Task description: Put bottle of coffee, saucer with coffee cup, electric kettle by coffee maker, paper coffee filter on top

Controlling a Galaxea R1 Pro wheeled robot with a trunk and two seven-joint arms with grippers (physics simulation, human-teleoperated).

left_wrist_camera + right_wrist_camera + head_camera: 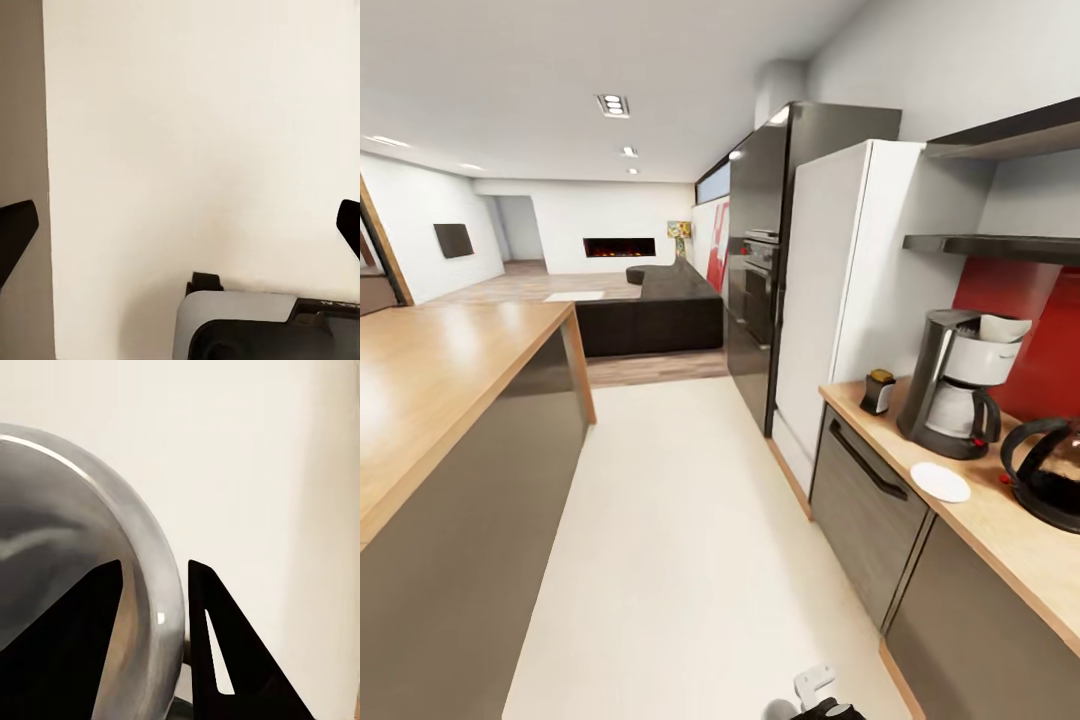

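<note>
Four of the task's things stand together on the long light-wood worktop (1010, 540) at the head view's right. The tall dark grey coffee maker (958, 383) with its clear carafe carries an off-white paper filter (1003, 327) in its white basket. Just beside its base lies the small flat white saucer (940, 482), and near that, toward the right edge, the rounded glass kettle (1048, 472) with its black loop handle. A small dark bottle with a tan cap (878, 391) stands at the worktop's far end, next to the white refrigerator (850, 300). Two glossy black wall shelves (1000, 246) hang above. The left tool (180, 232) has its fingers wide apart over pale floor (680, 540). The right tool (154, 637) has fingers apart, the wall of a rounded grey cup between them.
</note>
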